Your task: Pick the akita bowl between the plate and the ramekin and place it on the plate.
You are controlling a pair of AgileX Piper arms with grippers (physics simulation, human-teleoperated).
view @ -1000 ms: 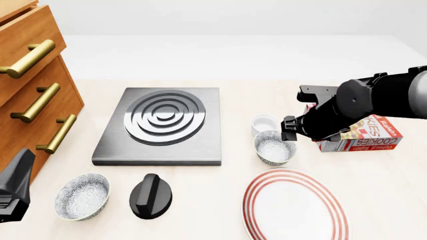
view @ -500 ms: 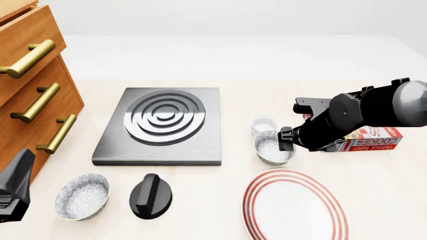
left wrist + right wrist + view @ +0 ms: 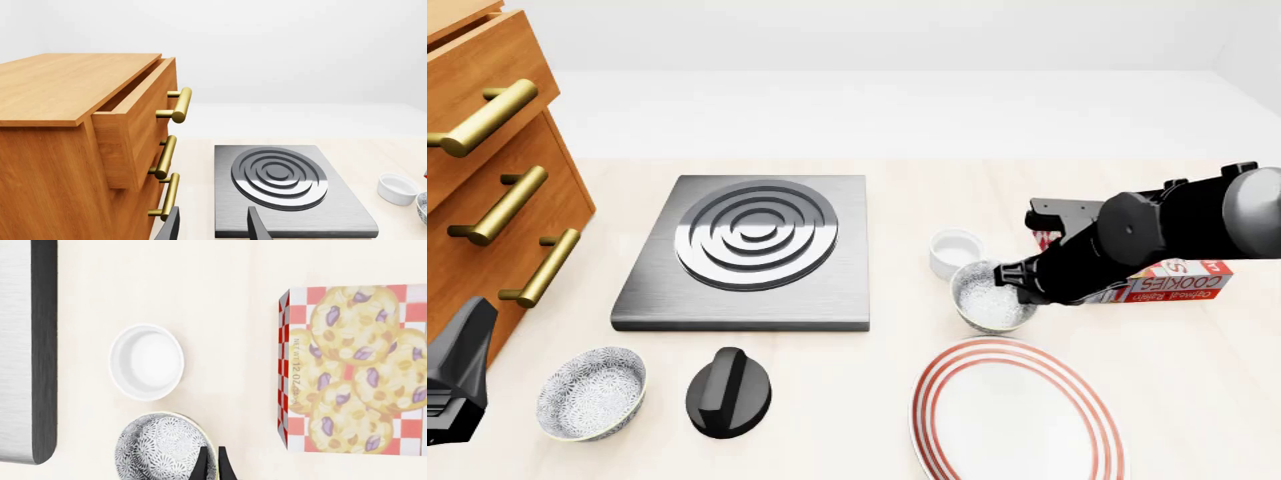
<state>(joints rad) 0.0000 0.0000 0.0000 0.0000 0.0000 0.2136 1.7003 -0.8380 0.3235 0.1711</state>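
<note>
1. You are at the grasp step: the right gripper [image 3: 1014, 277] sits at the near right rim of the akita bowl [image 3: 992, 298], and the right wrist view shows the two fingertips [image 3: 202, 466] drawn almost together with the rim of the bowl [image 3: 160, 447] between them, so I judge the jaws narrow and pinching the bowl wall
2. The bowl stands between the ramekin [image 3: 956, 250], which is just behind it and close, and the plate [image 3: 1014, 415], which lies just in front of it toward you; bowl and plate look apart, though only by a little
3. Your next move calls for a straight lift, high enough to carry the bowl's foot over the plate's ringed rim, then a short pull toward you and a level set-down near the plate's middle. A rim pinch can let the bowl swing, so go slowly
4. Your left gripper [image 3: 212, 225] is parked far off by the drawer cabinet [image 3: 73, 140]; its fingers stand apart and hold nothing
5. What you cannot check: the front view hides the fingertips behind the right arm, so contact there is unseen; the wrist view cuts off the bowl's near edge and the fingers' full length; whether the bowl is already off the table I cannot tell. The cookie box [image 3: 1174, 280] is partly covered by the arm, and the plate's near edge runs out of frame
</note>
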